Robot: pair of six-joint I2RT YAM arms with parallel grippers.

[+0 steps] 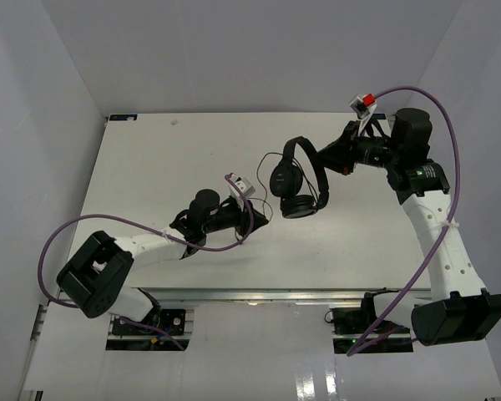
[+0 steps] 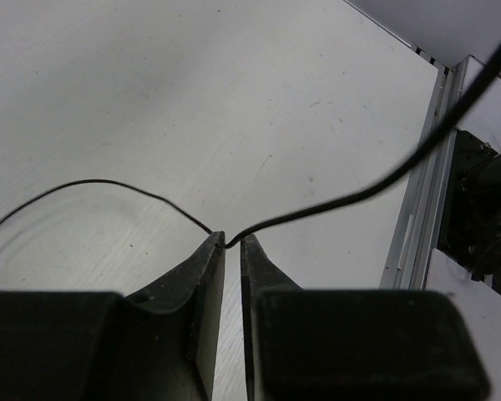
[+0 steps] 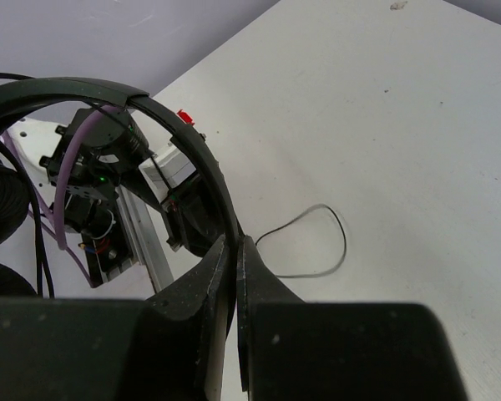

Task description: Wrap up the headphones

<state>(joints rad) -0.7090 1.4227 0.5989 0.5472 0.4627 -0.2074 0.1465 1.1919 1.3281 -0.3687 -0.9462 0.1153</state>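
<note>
From above, you see the headphones [image 1: 294,180] held over the middle of the table [image 1: 150,167]. The right gripper [image 1: 341,155] has them by the headband [image 1: 305,150], probably so the earcups [image 1: 282,178] hang clear for winding. The left gripper [image 1: 261,214] sits just beside them, lower left.

On the left wrist view, its fingers are slightly open around the thin cord [image 2: 134,187], which runs out to both sides; that likely lets you guide it.

On the right wrist view, the fingers are clamped on the headband, and slack cord lies looped on the table beyond.
</note>
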